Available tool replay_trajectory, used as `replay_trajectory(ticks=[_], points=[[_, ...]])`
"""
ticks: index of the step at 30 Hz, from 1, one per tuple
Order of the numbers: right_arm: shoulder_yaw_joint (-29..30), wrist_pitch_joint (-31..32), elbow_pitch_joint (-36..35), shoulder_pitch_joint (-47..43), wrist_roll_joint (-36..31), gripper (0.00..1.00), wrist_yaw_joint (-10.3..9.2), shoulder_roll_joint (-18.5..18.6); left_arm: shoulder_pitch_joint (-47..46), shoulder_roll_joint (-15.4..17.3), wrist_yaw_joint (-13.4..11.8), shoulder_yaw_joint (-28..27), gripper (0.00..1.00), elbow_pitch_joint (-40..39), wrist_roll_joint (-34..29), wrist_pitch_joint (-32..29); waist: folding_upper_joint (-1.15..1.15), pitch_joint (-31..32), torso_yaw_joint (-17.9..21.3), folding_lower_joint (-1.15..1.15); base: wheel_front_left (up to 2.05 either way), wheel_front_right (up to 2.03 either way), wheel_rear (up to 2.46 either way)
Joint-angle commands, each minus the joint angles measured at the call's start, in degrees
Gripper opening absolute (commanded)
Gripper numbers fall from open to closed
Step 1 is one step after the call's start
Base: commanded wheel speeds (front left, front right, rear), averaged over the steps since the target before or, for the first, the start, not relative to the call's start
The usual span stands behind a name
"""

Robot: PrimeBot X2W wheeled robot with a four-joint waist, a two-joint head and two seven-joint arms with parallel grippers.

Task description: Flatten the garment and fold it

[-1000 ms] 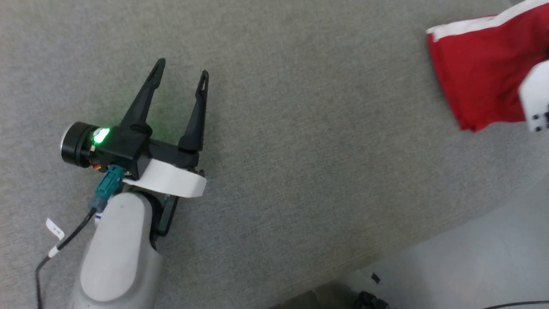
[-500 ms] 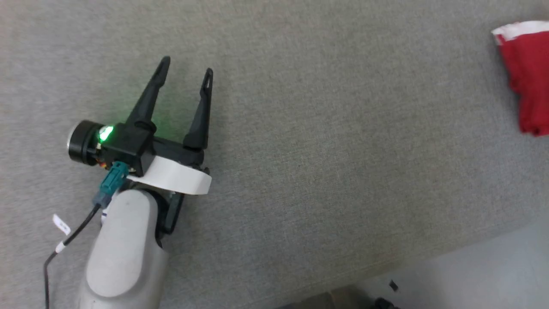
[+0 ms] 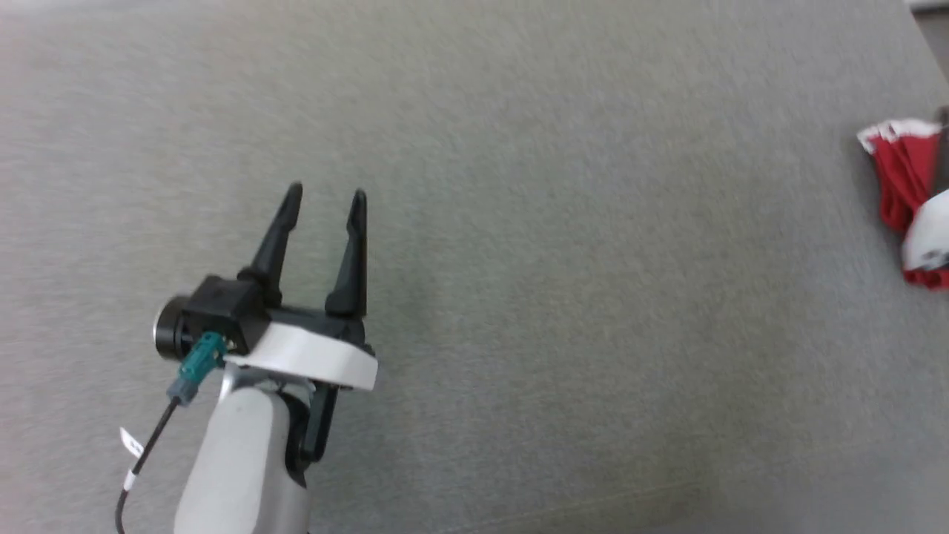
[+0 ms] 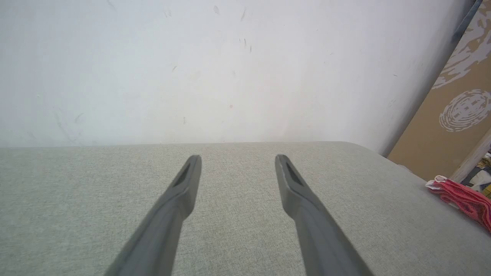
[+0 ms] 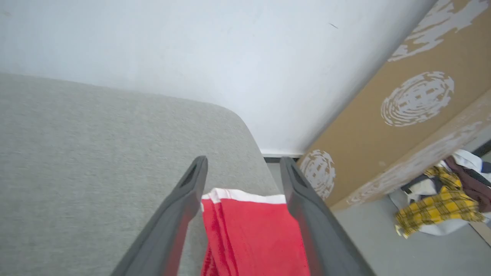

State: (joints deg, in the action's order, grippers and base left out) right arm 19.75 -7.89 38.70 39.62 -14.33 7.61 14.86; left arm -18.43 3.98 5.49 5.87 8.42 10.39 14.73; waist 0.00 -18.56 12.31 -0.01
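Red garment (image 5: 253, 230) lies folded between the right tool's (image 5: 243, 161) parted fingers, well apart from the splayed left tool (image 3: 326, 194).

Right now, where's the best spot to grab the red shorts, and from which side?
Probably the stacked fold edge of the shorts, just behind the white band. Come from above with the right hand: it hangs open over them, and pinching that edge should catch all the layers at once.
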Motion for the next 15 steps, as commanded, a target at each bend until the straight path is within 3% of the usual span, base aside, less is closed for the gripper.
replay_trajectory(ticks=[1, 7, 8, 15], points=[[-2.2, -1.4, -2.8, -3.1, 3.1, 1.0, -0.12, -1.3, 1.2, -0.2, -0.1, -0.4, 1.0, 0.5, 0.3, 0.3, 0.0, 6.8, -6.1, 0.01, 0.0, 0.0, 0.0], [-7.2, -3.0, -14.9, -13.2, 12.7, 1.0, -0.12, -4.2, 2.9, -0.6, -0.2, -1.3, 1.0, 2.1, 1.0, 0.3, 0.0, 10.0, -8.9, 0.01, 0.0, 0.0, 0.0], [-8.3, -2.9, -20.0, -17.3, 15.2, 1.0, -0.12, -5.7, 3.8, -0.7, -0.5, -1.9, 1.0, 2.6, 1.5, 0.3, 0.0, 11.2, -9.8, 0.01, 0.0, 0.0, 0.0], [-10.7, -3.1, -32.7, -28.5, 19.8, 1.0, -0.12, -10.3, 6.8, -1.0, -1.5, -2.6, 1.0, 3.5, 2.4, 0.3, 0.0, 14.1, -12.5, 0.01, 0.0, 0.0, 0.0]])
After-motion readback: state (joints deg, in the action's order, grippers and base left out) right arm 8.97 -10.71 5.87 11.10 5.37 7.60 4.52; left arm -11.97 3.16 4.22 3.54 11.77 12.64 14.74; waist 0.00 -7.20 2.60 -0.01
